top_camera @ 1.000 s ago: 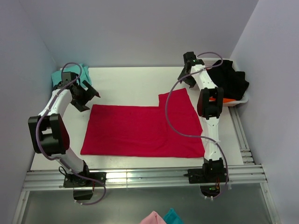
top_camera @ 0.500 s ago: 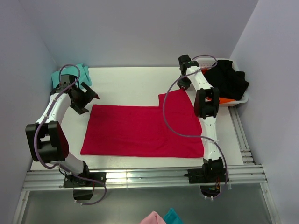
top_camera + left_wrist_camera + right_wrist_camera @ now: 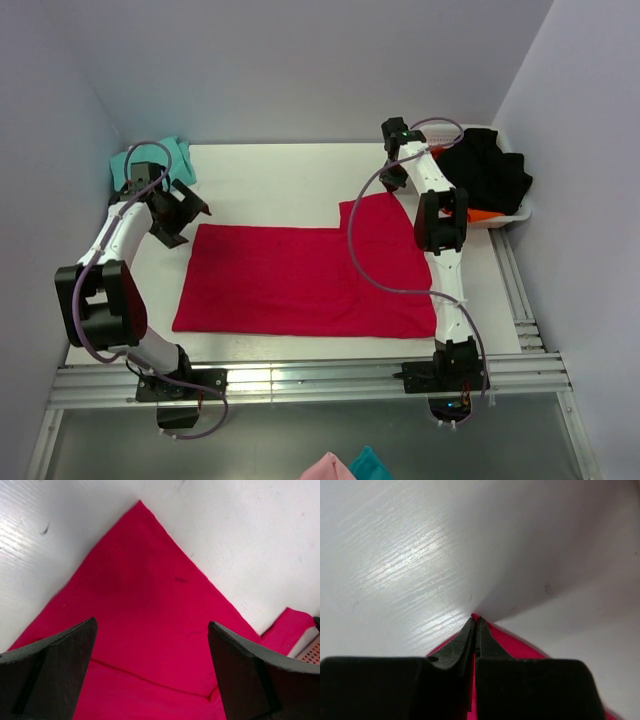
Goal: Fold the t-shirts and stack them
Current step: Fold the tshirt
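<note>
A large crimson-red t-shirt (image 3: 300, 280) lies flat on the white table, one sleeve reaching toward the far right. My right gripper (image 3: 396, 187) is down at that sleeve's far corner and is shut on the red cloth (image 3: 515, 642), which shows to either side of the pinched fingertips in the right wrist view (image 3: 474, 619). My left gripper (image 3: 185, 213) hovers open over the shirt's far left corner (image 3: 145, 590); its fingers (image 3: 60, 665) are wide apart with nothing between them. A teal t-shirt (image 3: 172, 157) lies bunched at the far left corner of the table.
A white basket (image 3: 517, 214) holding black cloth (image 3: 490, 172) and something orange stands at the far right. Pink cloth (image 3: 328, 467) and teal cloth (image 3: 370, 463) lie below the table's front rail. Walls close in on three sides.
My right gripper came down to the sleeve corner and closed on it. My left gripper shifted slightly toward the shirt's far left corner and stayed open.
</note>
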`<state>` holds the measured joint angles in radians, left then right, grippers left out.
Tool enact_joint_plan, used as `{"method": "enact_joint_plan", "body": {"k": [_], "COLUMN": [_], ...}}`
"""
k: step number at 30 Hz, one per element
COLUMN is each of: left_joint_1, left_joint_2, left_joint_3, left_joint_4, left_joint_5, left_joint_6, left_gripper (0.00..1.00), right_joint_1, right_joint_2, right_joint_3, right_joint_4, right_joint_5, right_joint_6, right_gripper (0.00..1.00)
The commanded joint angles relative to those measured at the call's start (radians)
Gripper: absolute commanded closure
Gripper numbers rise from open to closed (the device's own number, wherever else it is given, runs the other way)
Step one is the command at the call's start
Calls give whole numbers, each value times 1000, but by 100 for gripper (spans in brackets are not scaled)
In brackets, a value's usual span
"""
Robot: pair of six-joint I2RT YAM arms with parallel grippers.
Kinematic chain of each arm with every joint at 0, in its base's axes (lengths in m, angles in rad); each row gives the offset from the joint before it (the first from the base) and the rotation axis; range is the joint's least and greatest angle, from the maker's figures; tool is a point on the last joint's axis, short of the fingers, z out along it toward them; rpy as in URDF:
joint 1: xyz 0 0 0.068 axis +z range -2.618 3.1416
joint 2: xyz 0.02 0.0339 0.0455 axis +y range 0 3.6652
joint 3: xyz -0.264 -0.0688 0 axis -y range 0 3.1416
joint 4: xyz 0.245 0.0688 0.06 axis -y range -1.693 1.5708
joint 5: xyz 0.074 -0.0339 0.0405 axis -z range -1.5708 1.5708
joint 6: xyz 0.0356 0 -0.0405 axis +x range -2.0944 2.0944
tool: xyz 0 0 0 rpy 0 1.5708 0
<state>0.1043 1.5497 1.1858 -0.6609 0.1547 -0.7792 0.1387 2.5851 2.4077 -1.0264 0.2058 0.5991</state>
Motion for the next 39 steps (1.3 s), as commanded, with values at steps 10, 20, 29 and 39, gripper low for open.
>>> {"method": "enact_joint_plan", "body": {"k": [10, 20, 29, 39], "left_joint_1": [6, -2, -25, -43], "left_joint_2": [409, 535, 550, 489], "left_joint_3": [285, 397, 337, 235], "left_joint_4": [41, 7, 33, 60], "left_joint_5": [-47, -80, -52, -81], "left_joint_6": [92, 100, 101, 106], "left_gripper": [0, 1, 9, 23], "right_joint_1": [-2, -2, -4, -5], "right_joint_2": [-210, -327, -338, -339], "right_joint_3": [-290, -482, -490, -522], "right_joint_4": [49, 81, 71, 86], "right_joint_5": [-25, -3, 14, 10], "right_joint_6": [11, 13, 21, 39], "right_gripper": [100, 100, 100, 100]}}
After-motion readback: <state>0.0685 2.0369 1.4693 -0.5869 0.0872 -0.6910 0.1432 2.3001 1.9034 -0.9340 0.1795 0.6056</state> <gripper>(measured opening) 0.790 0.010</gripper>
